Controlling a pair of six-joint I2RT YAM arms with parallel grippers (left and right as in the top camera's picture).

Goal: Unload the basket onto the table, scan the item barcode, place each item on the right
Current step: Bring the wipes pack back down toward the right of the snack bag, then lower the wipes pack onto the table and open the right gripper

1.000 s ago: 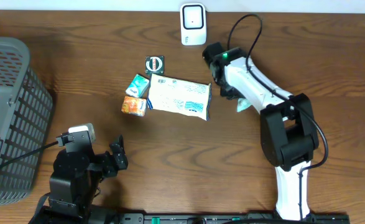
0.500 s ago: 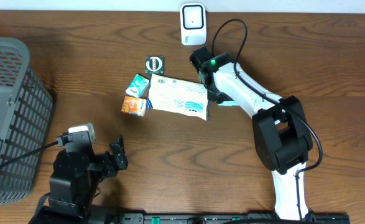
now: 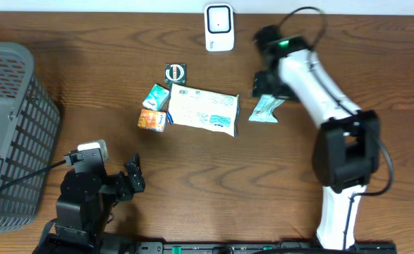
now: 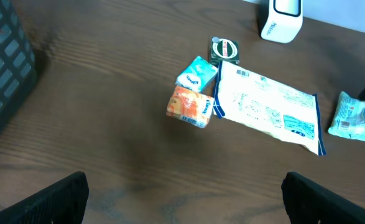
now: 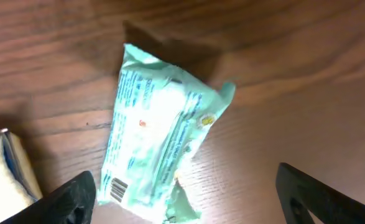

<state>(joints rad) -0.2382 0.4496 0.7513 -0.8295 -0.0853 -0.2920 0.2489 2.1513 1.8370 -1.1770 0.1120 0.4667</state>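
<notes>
**Q:** Where is the green packet?
**A:** Flat on the table, barcode up, directly beneath the right gripper, whose fingers are spread wide and hold nothing.
**Q:** And the left gripper?
**A:** Wide apart, empty, well away from the packet.

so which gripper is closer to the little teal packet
Right. The right gripper hangs just above the teal packet, jaws open. The left gripper sits far off to the left, near the basket.

Dark wood table, pale strip along its far edge.
Brown grain runs across the top, light even, shadows soft; grey mesh basket at left side.
</notes>
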